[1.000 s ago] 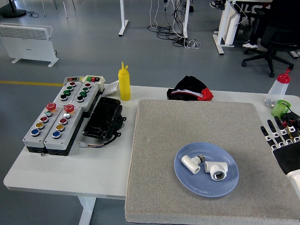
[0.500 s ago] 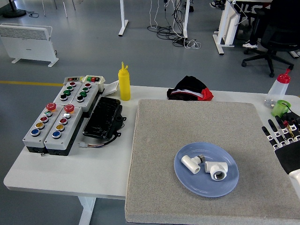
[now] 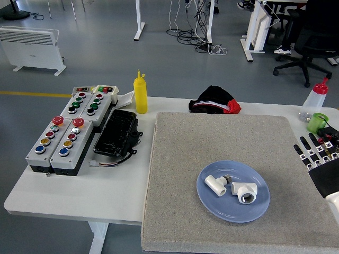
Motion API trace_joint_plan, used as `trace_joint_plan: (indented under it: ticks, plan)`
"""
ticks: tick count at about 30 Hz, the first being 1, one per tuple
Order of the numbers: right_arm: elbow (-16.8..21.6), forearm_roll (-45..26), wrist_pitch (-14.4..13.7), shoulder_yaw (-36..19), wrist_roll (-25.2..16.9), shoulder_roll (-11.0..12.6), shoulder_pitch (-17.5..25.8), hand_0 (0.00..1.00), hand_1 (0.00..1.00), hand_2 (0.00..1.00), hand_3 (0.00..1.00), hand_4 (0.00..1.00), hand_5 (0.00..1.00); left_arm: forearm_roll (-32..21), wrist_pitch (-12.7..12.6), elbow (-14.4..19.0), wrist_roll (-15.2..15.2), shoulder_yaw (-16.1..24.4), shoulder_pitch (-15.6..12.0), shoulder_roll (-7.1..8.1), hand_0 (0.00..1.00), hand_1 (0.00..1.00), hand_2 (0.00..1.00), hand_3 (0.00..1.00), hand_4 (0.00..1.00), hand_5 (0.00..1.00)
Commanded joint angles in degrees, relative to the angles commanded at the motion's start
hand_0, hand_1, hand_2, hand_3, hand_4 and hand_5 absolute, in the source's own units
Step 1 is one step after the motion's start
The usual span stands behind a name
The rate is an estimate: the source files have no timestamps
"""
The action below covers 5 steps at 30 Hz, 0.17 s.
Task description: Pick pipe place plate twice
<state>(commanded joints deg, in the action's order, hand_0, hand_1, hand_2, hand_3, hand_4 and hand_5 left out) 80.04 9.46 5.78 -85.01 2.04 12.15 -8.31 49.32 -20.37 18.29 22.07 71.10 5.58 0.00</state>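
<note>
On the blue plate [image 3: 212, 203], in the middle of the grey mat [image 3: 212, 137], we see two white pipe pieces. One tee pipe [image 3: 216, 184] lies on the left and the other tee pipe [image 3: 244, 191] lies on the right. They sit just beside each other, and we cannot tell if they touch.

Our right hand [image 3: 319, 159] is at the right edge of the desk [image 3: 79, 188], well apart from the plate. Its fingers [image 3: 308, 153] are spread out and straight, and they hold nothing. We cannot see our left hand at all.

We think both picks are done, since two pipes rest on the plate and we see no other pipe on the mat or the desk. The next move looks easy: we only need to keep the empty hand clear of the plate so nothing gets bumped.
</note>
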Motion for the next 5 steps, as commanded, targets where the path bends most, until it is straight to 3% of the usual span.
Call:
trace_joint_plan:
  ticks: [5]
  plan:
    - [0.03,-0.36,0.14,-0.72,0.16,-0.03,0.27,0.998,0.941,0.998,0.998,0.846,0.691,0.74,0.07,-0.06,0.28,0.25,-0.19,0.00,0.600,0.639,0.666,0.679,0.496,0.998]
